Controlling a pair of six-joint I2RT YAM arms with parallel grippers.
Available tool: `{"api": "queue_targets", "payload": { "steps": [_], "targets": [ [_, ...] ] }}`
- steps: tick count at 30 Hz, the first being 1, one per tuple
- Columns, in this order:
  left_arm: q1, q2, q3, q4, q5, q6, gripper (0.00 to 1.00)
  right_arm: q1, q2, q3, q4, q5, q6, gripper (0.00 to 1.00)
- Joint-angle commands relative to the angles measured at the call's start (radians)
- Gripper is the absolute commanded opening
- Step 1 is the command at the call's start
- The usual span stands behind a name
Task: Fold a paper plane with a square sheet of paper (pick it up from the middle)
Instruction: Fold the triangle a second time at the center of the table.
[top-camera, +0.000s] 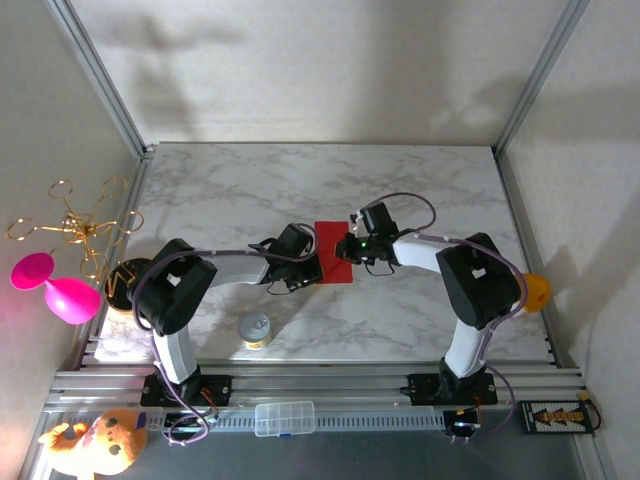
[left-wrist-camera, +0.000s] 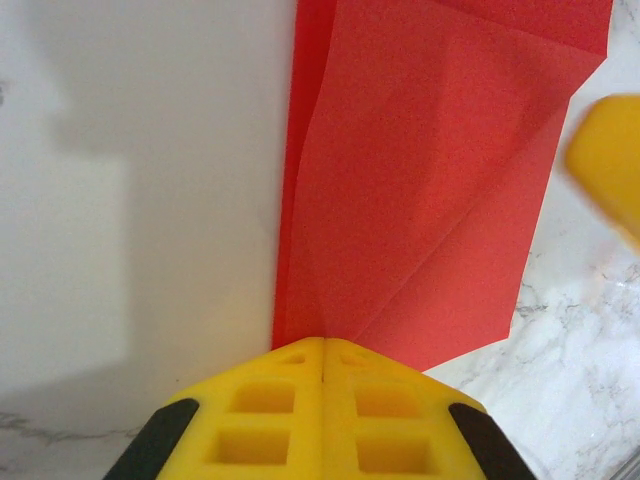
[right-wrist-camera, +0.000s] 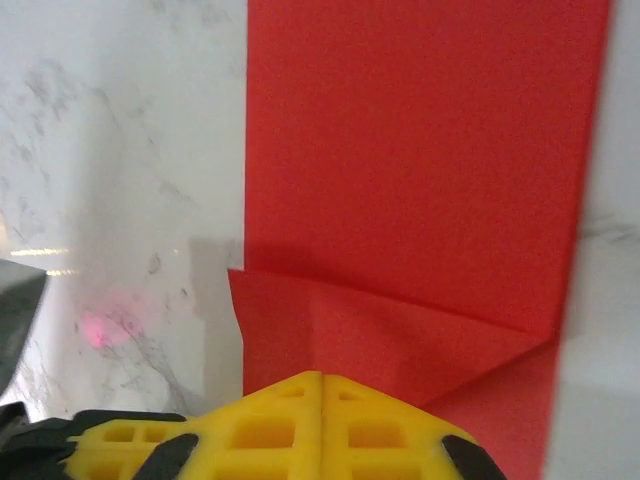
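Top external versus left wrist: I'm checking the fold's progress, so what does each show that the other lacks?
Top external: both arms meeting over the red paper, a silver tin, a pink toy at far left. Left wrist: diagonal creases, layered left edge, shut left pincer at the paper's near edge. Shared: red paper on the marble table.

Your left arm (top-camera: 175, 292) and right arm (top-camera: 472, 280) have black joints, white links and lilac cables; the left gripper (left-wrist-camera: 323, 348) and right gripper (right-wrist-camera: 322, 380) carry yellow, square-hollowed fingers (left-wrist-camera: 262, 405).
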Motion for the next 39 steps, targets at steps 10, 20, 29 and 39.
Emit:
{"api": "queue_targets", "payload": {
  "steps": [10, 20, 29, 39],
  "targets": [
    [0.012, -0.014, 0.048, -0.13, 0.01, 0.042, 0.0, 0.007, 0.112, 0.059, -0.097, 0.039, 0.084, 0.04],
    [0.009, 0.051, 0.142, -0.073, 0.007, 0.011, 0.05, 0.008, 0.124, 0.058, -0.144, 0.06, 0.098, 0.04],
    [0.006, 0.099, 0.113, -0.083, 0.026, 0.036, 0.03, 0.007, 0.136, 0.061, -0.158, 0.045, 0.131, 0.04],
    [0.003, 0.033, -0.016, -0.194, -0.002, 0.124, 0.02, 0.008, 0.155, 0.064, -0.203, 0.098, 0.138, 0.04]
  ]
}}
